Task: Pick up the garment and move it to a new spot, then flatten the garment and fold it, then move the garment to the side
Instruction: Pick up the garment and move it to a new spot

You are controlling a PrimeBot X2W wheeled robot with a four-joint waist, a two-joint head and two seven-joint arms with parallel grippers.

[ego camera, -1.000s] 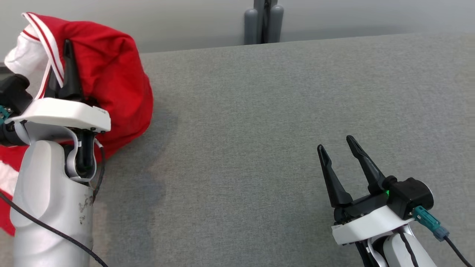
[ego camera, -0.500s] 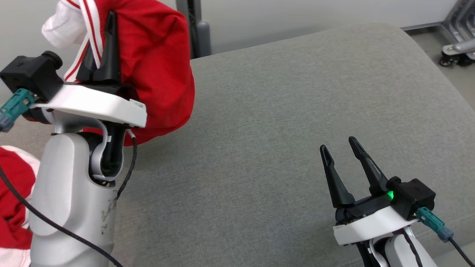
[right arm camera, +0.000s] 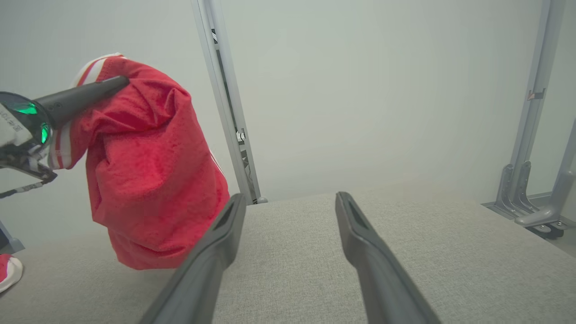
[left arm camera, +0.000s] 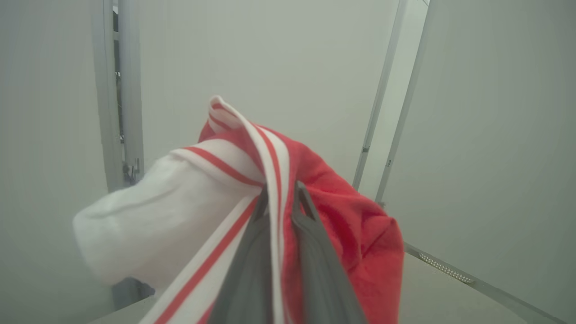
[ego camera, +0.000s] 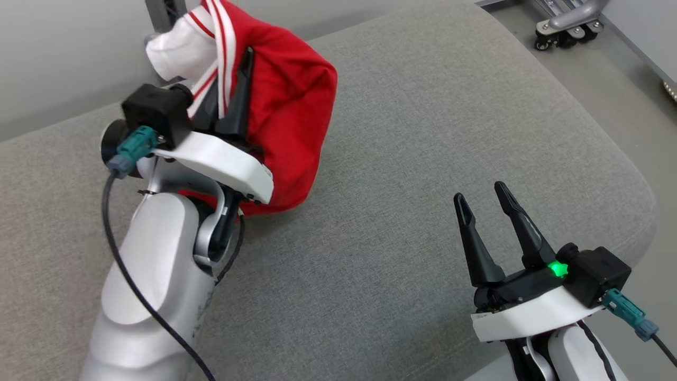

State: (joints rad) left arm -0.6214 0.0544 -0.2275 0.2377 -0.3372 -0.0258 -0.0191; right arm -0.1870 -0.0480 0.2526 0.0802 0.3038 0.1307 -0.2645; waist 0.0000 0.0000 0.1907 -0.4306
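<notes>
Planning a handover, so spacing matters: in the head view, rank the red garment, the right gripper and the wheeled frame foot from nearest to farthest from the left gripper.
1. red garment: held by the left gripper, pinched between its fingers.
2. right gripper: lower right, above the grey table.
3. wheeled frame foot: top right, on the floor beyond the table's edge.

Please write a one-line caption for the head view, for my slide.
The left claw holds a red-and-white garment over the grey surface; the right claw is open.

Legible text: none you can log. One small printed label [right arm camera: 6, 118] on the white wrist plate [right arm camera: 10, 131]; its characters are too small to read.
</notes>
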